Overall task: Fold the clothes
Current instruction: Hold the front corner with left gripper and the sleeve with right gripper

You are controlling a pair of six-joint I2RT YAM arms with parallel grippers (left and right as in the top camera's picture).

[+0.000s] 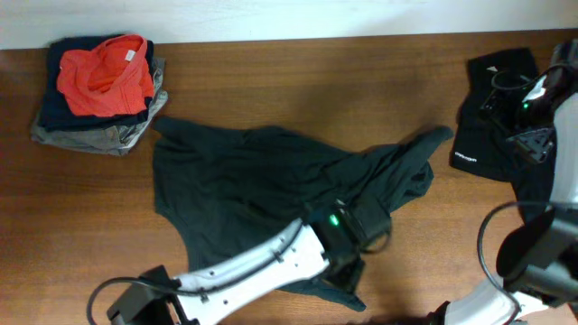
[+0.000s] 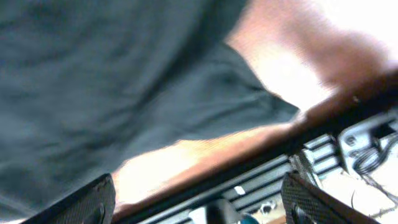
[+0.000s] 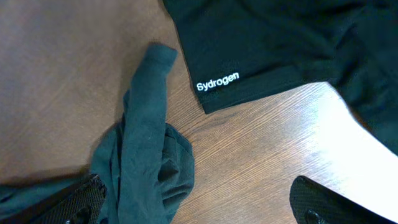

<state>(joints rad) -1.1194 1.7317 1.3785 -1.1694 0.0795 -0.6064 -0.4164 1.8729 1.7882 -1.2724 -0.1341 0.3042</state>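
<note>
A dark short-sleeved shirt [image 1: 244,181] lies crumpled and spread in the middle of the table. One sleeve [image 3: 146,124] reaches out to the right. A second black shirt [image 1: 492,108] with a white "Sydrogen" print [image 3: 217,81] lies at the far right. My left gripper [image 1: 352,266] is open and empty over the first shirt's front right part [image 2: 124,87], near the table's front edge. My right gripper [image 1: 531,140] is open and empty, held high over the bare wood between the two shirts.
A stack of folded clothes [image 1: 99,90] with a red piece on top sits at the back left. The table's front edge and metal frame [image 2: 298,162] show in the left wrist view. Bare wood [image 3: 267,162] lies under the right gripper.
</note>
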